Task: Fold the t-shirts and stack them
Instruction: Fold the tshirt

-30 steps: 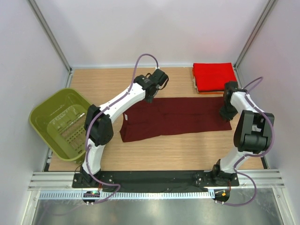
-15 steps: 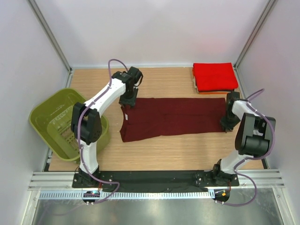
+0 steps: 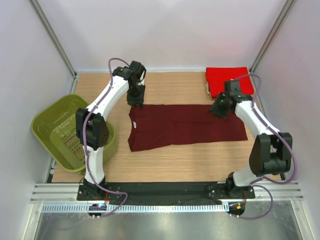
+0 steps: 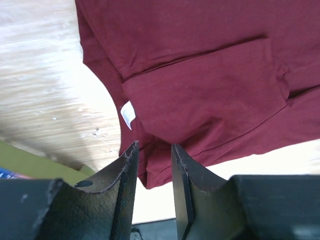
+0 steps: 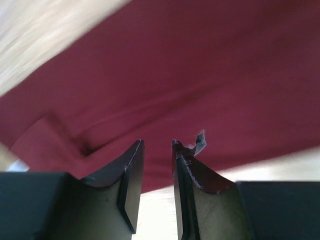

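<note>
Bright, even overhead light, soft shadows; the right wrist view is motion-blurred.

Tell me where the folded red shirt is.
Top view: the folded red shirt sits at the table's far right corner, beyond the spread maroon shirt.

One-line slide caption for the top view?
Left arm and right arm reach over a maroon t-shirt spread on the table; folded red shirt behind, green basket left.

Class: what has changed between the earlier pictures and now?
The left pincer swung left along the far edge of the maroon t-shirt to its left corner. The right pincer left the right edge for the far edge. Neither grips anything. Shirt, red stack, basket unmoved.
</note>
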